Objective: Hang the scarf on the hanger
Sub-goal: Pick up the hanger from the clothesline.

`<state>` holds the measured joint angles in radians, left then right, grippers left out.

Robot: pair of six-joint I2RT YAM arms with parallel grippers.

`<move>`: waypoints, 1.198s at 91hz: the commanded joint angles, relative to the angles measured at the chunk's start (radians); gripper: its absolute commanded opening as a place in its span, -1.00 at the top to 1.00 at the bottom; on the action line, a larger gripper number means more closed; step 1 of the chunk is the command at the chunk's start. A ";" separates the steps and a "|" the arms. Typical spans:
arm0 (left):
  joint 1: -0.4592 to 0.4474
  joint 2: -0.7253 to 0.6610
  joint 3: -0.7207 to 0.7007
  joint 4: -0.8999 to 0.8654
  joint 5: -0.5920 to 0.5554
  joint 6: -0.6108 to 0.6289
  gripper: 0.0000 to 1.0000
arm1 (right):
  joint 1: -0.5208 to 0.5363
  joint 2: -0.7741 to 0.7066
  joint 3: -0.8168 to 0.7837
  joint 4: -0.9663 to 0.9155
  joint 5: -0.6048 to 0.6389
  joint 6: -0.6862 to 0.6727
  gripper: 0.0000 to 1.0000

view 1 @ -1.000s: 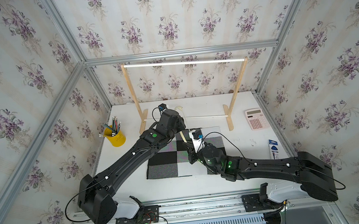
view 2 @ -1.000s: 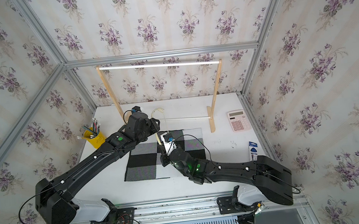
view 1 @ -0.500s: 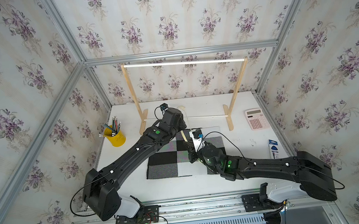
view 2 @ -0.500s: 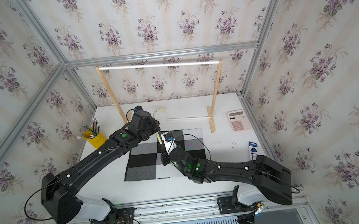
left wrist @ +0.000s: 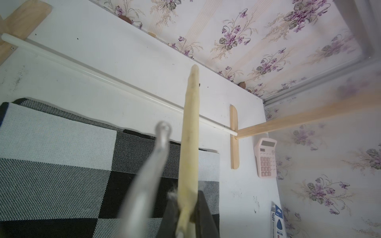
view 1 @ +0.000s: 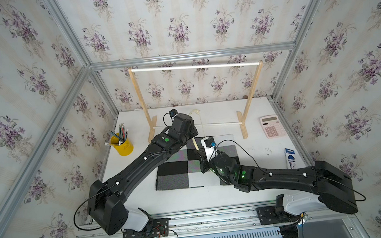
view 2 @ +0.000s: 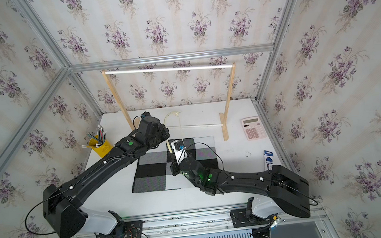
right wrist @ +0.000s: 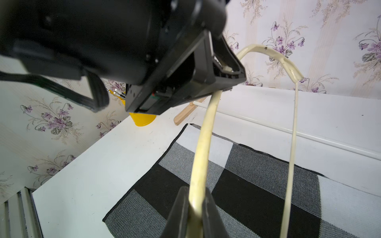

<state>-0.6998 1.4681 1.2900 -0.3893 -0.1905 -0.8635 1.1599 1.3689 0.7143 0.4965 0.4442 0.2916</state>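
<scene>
The scarf (view 1: 178,173) (view 2: 152,173), in black, grey and white squares, lies flat on the white table. Above it the cream hanger (view 1: 194,111) (view 2: 171,114) is held up on edge by both arms. In the left wrist view my left gripper (left wrist: 186,197) is shut on the hanger (left wrist: 189,123) beside its blurred metal hook (left wrist: 162,131). In the right wrist view my right gripper (right wrist: 196,191) is shut on one arm of the hanger (right wrist: 204,144). The thin lower bar (right wrist: 292,144) runs alongside, and the left gripper (right wrist: 222,82) clamps the hanger higher up.
A tall light-wood rack with a white top rod (view 1: 195,66) stands at the back of the table, its low rod (view 1: 221,123) just behind the scarf. A yellow pencil cup (view 1: 123,145) is at the left. A pink calculator (view 1: 272,127) and a blue packet (view 1: 290,158) are at the right.
My left gripper has closed its jaws onto the hanger, and the left arm's base link has shifted slightly. The right arm and the scarf have stayed put.
</scene>
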 commanded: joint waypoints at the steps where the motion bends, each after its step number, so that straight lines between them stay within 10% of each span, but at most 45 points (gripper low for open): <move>1: 0.002 0.000 0.003 -0.012 -0.006 0.050 1.00 | 0.002 -0.005 0.008 0.035 -0.025 -0.014 1.00; 19: 0.002 -0.002 0.012 -0.046 -0.025 0.062 1.00 | 0.002 -0.014 0.010 0.017 -0.024 -0.016 1.00; 29: 0.002 -0.005 0.025 -0.094 -0.050 0.077 1.00 | 0.001 -0.014 0.031 -0.035 -0.025 -0.016 -0.05; 44: 0.002 -0.002 0.059 -0.201 -0.100 0.121 1.00 | 0.002 -0.055 0.071 -0.201 -0.028 -0.010 -0.97; 74: 0.002 -0.003 0.041 -0.295 -0.110 0.179 1.00 | -0.039 -0.372 -0.012 -0.717 0.111 0.243 -0.79; 94: -0.017 0.011 -0.040 -0.275 -0.056 0.161 1.00 | -0.419 -0.473 -0.148 -0.636 -0.310 0.300 -0.64; 109: -0.045 -0.009 -0.151 -0.124 -0.117 0.125 1.00 | -0.488 -0.411 -0.146 -0.599 -0.348 0.274 -0.63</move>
<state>-0.7300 1.4723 1.1786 -0.6365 -0.2607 -0.7094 0.6880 0.9249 0.5568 -0.1528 0.2035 0.5716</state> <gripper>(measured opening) 0.149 0.816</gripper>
